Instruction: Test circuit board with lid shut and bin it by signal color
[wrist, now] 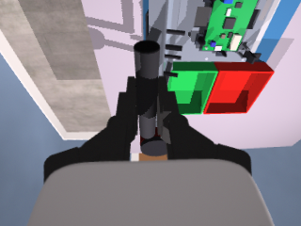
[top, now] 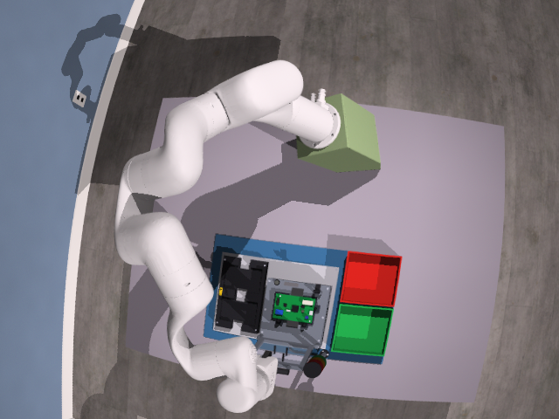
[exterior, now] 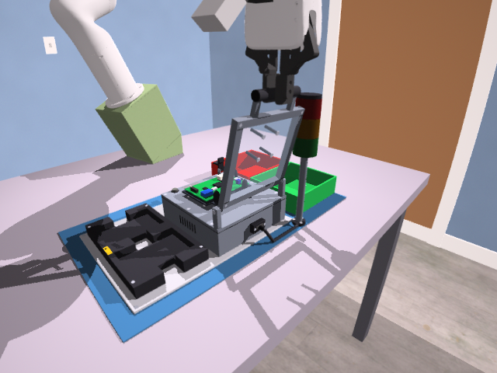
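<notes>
Gripper (exterior: pixel 276 91) clamped on the dark handle (exterior: pixel 259 95) atop the raised lid (exterior: pixel 240 120), lid standing steeply tilted over the tester (exterior: pixel 192 218). Circuit board (top: pixel 294 308) lying face up on the tester plate. Black tray (exterior: pixel 136 249) beside it on the surface (exterior: pixel 361 176). Signal tower (exterior: pixel 308 124) unlit; red bin (top: pixel 370 278) and green bin (top: pixel 361 329) close by.

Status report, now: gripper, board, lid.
Gripper shut on lid handle. Board on tester plate, face up. Lid raised, nearly upright. Signal tower unlit. Nothing in the lid's path.
</notes>
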You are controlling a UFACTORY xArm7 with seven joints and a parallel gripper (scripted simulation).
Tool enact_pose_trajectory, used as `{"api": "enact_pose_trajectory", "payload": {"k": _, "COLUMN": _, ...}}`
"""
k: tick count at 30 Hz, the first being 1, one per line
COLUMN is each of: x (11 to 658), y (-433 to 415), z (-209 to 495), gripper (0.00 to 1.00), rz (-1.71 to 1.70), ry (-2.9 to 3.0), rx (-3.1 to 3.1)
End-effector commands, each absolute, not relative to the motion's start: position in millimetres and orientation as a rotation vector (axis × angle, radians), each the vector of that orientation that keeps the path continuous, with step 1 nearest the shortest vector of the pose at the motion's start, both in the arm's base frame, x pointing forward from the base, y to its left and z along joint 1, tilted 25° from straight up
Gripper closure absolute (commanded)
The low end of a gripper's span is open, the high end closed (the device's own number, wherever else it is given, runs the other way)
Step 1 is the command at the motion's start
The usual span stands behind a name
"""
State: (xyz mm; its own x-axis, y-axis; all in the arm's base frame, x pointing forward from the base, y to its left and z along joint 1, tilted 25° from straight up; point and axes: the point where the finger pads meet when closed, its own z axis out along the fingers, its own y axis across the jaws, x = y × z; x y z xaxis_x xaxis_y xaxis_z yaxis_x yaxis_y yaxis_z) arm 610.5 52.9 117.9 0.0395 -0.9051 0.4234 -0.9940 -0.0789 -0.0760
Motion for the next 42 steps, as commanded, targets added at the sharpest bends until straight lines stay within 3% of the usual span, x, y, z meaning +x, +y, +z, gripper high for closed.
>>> {"api": "enact_pose_trajectory", "payload": {"k": 1, "x": 611.6, "y": 54.5, "z": 120.0, "gripper": 1.0, "rz": 0.544, "ry": -1.953, "rx": 2.081}}
{"api": "enact_pose_trajectory", "payload": {"k": 42, "x": 601.4, "y": 54.7, "z": 121.4, "gripper": 1.0, "rz": 0.544, "ry": -1.953, "rx": 2.081}}
